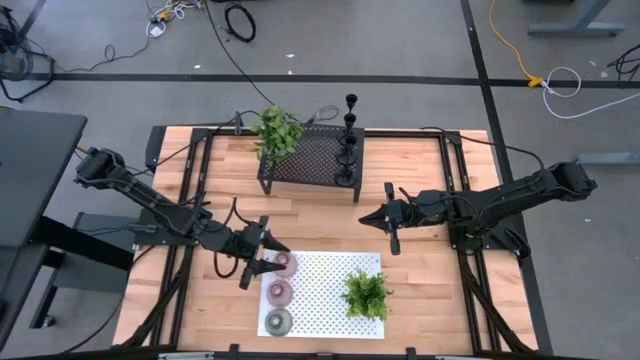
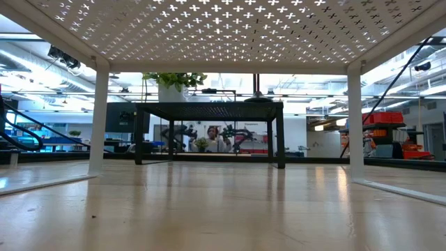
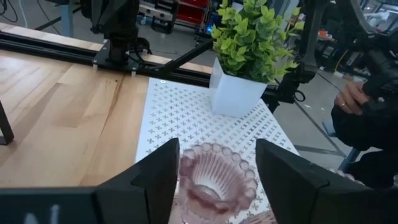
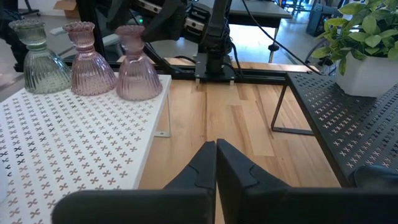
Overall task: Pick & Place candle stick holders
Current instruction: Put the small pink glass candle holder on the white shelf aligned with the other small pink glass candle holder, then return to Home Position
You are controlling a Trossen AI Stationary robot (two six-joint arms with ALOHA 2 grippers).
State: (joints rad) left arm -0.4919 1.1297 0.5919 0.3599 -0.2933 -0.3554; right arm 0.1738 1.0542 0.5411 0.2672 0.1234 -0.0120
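— Pink glass holder [image 3: 216,180]: where was it found?
— On the white perforated stand [image 1: 330,268], upright, framed between the parted fingers of the left tool [image 1: 266,255], not clamped.
— And the right tool [image 1: 385,221]?
— It was seen shut and empty over the surface [image 1: 320,215], well apart; the left arm was judged nearer.

From where I stand, nothing written can be read anywhere: no label, brand, number or sign on the wooden surface [image 1: 420,170], the white perforated metal shelf [image 1: 330,290], the black mesh rack [image 1: 312,158] or the white plant pots.
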